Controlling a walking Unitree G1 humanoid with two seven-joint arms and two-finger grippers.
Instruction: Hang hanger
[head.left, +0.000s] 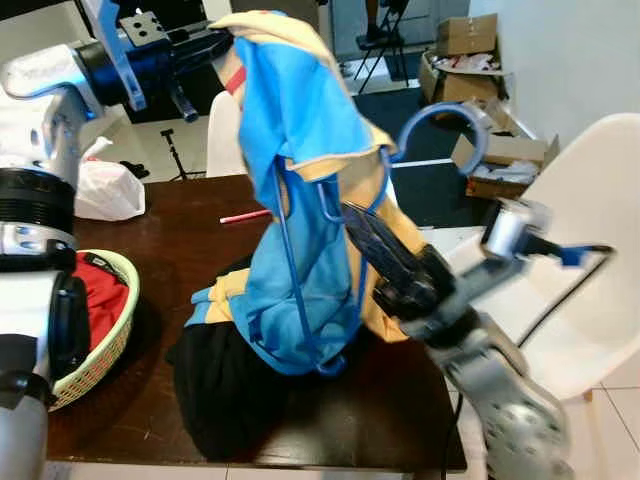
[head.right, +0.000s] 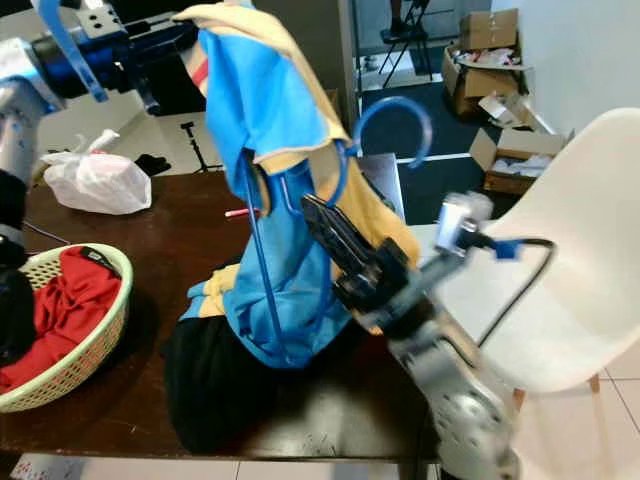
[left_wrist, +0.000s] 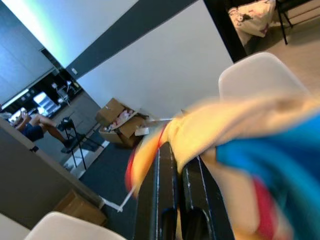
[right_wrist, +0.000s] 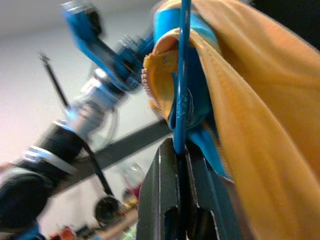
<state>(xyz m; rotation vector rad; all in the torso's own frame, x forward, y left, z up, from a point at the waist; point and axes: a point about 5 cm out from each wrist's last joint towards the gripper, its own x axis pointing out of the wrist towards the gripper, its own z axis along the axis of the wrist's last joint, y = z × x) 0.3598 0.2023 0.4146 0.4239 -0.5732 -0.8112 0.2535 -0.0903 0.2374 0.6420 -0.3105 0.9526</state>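
On the dark table (head.left: 190, 255), a basket (head.left: 110, 340) beside black cloth (head.left: 225, 395).

Bright even daylight, soft shadows on table (head.left: 200, 250), wrist views motion-blurred

Lived-in home room, dark table (head.left: 180, 250), laundry basket (head.left: 105, 340), cardboard boxes (head.left: 465, 40)

Left claw (left_wrist: 179, 165) pinches the yellow-and-blue garment (left_wrist: 250, 125) (white chair (left_wrist: 260, 75) behind).
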